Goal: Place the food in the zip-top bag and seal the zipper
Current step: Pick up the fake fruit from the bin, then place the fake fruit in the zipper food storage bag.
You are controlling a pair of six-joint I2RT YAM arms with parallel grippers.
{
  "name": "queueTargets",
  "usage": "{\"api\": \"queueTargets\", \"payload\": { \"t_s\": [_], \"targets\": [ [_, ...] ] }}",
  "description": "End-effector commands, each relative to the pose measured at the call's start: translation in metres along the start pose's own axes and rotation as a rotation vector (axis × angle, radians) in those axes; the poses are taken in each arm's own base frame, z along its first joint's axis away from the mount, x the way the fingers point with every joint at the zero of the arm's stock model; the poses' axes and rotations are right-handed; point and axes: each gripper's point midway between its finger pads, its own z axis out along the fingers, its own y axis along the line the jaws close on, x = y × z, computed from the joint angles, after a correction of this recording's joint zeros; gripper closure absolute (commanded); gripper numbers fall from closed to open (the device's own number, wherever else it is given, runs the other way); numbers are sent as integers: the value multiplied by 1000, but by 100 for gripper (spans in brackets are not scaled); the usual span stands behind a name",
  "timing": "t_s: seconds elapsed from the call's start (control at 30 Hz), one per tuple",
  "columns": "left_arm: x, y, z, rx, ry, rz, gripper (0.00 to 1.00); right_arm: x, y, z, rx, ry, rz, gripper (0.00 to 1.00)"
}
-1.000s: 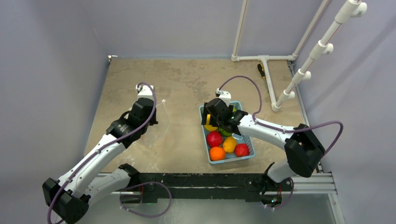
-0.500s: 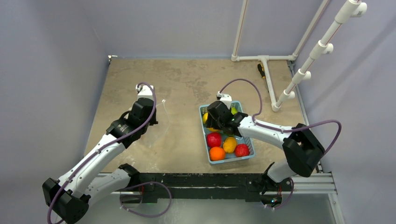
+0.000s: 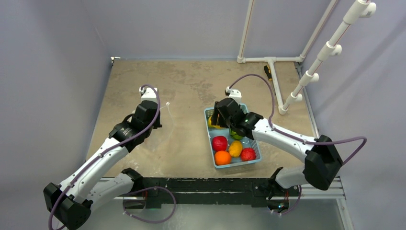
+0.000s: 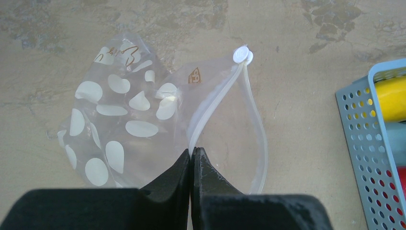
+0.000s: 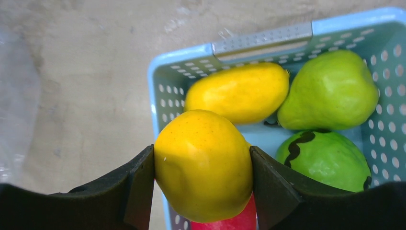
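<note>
A rounded yellow fruit [image 5: 203, 160] sits gripped between the two fingers of the right tool [image 5: 202, 188], over the corner of the light-blue basket [image 5: 158, 96]; how high above the basket it hangs I cannot tell. Only the right wrist view shows this, along with a long yellow fruit [image 5: 239, 91], a green pear [image 5: 330, 88] and a green fruit with a dark squiggle [image 5: 325, 160] at that end of the basket. From above, the arm covers that end, and what shows are two red fruits [image 3: 219, 143] [image 3: 247, 154], an orange one [image 3: 222, 157] and a yellow-orange one [image 3: 235, 148] at the end nearer the arm bases. The zip-top bag [image 4: 119, 124] lies crumpled on the counter [image 3: 186, 86] to the left of the basket, apart from it, its mouth gaping. The left tool [image 4: 192, 158] is pinched tight on the zipper [image 4: 218, 98], whose two strands part and meet again at a round white tab [image 4: 242, 54]. From above the bag nearly vanishes against the counter, with only that tab clear.
</note>
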Motion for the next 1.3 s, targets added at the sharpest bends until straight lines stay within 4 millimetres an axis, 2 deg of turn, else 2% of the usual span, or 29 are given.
{"api": "queueTargets", "payload": {
  "t_s": [0.0, 0.1, 0.23, 0.43, 0.53, 0.7, 1.0, 1.2, 1.27],
  "targets": [
    [-9, -4, -1, 22, -39, -3, 100, -45, 23, -21, -72, -94, 10, 87],
    [-10, -5, -1, 24, -41, -3, 100, -63, 39, -30, -128, -129, -1, 87],
    [-10, -5, -1, 25, -42, -4, 100, -77, 68, -45, -267, -143, -30, 87],
    [-11, -5, -1, 29, -45, -1, 100, -88, 118, -73, -533, -144, -70, 88],
    [-11, -5, -2, 32, -49, -5, 100, -91, 137, -85, -633, -152, -76, 88],
    [-13, -9, -3, 57, -56, -6, 100, -87, 169, -103, -779, -144, -95, 87],
    [-15, -17, -5, 106, -64, -10, 100, -66, 214, -119, -955, -88, -136, 87],
    [-20, -19, -11, 131, -92, -25, 100, -47, 235, -113, -1008, -50, -155, 86],
    [-21, -20, -12, 138, -99, -26, 100, -40, 240, -105, -1007, -38, -159, 84]
  ]
}}
